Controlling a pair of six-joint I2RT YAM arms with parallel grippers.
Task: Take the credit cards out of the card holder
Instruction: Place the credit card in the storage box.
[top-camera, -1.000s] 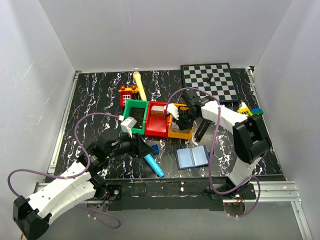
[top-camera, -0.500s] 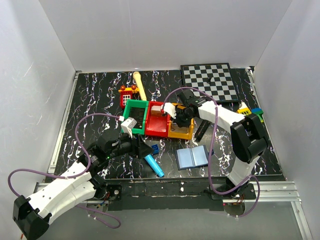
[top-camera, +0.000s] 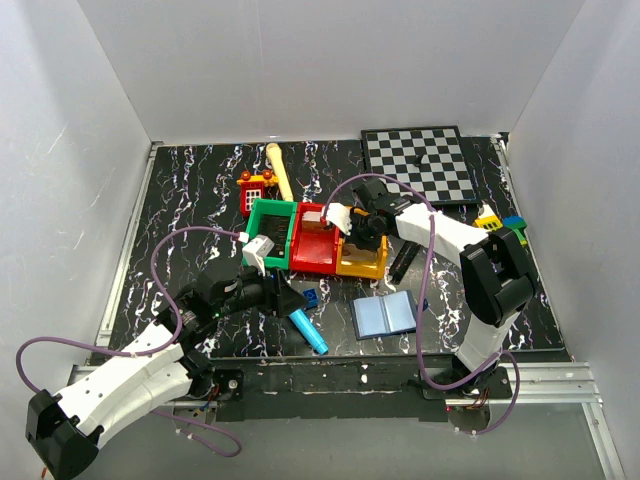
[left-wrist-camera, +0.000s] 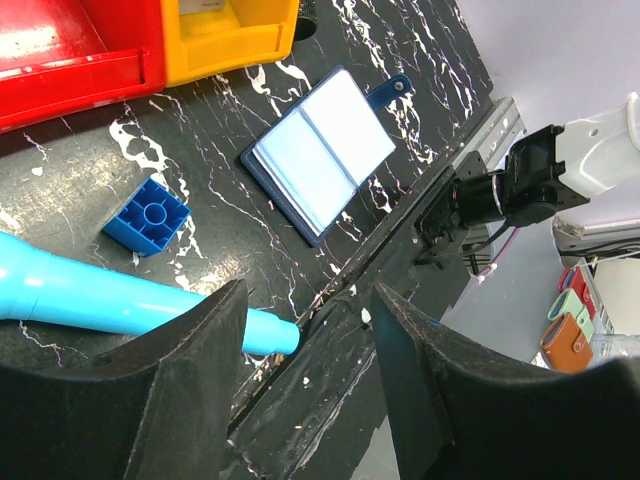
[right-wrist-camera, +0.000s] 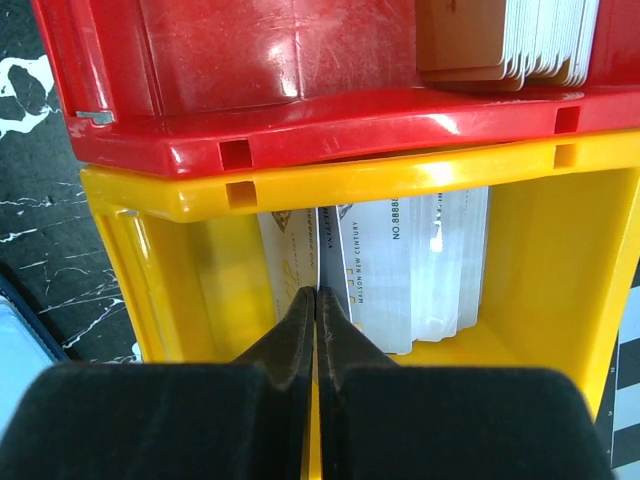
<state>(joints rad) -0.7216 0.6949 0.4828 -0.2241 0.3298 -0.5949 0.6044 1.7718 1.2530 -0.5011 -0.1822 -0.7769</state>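
Note:
The card holder (top-camera: 385, 314) lies open on the table, light blue-grey inside, near the front; it also shows in the left wrist view (left-wrist-camera: 320, 150). My right gripper (top-camera: 355, 230) is over the yellow bin (top-camera: 362, 266), and in the right wrist view it (right-wrist-camera: 316, 292) is shut on a credit card (right-wrist-camera: 333, 250) held edge-on inside the bin. Several more cards (right-wrist-camera: 420, 260) lie in that bin. My left gripper (top-camera: 290, 300) is open and empty, over the table left of the card holder (left-wrist-camera: 310, 300).
A red bin (top-camera: 315, 245) with a stack of cards (right-wrist-camera: 510, 40) adjoins the yellow one, and a green bin (top-camera: 270, 225) adjoins the red one. A cyan toy microphone (top-camera: 308, 330) and blue brick (top-camera: 311, 297) lie by my left gripper. A chessboard (top-camera: 420, 165) is at the back right.
My right gripper has moved a little back and left over the yellow bin with the card. The left arm has barely moved.

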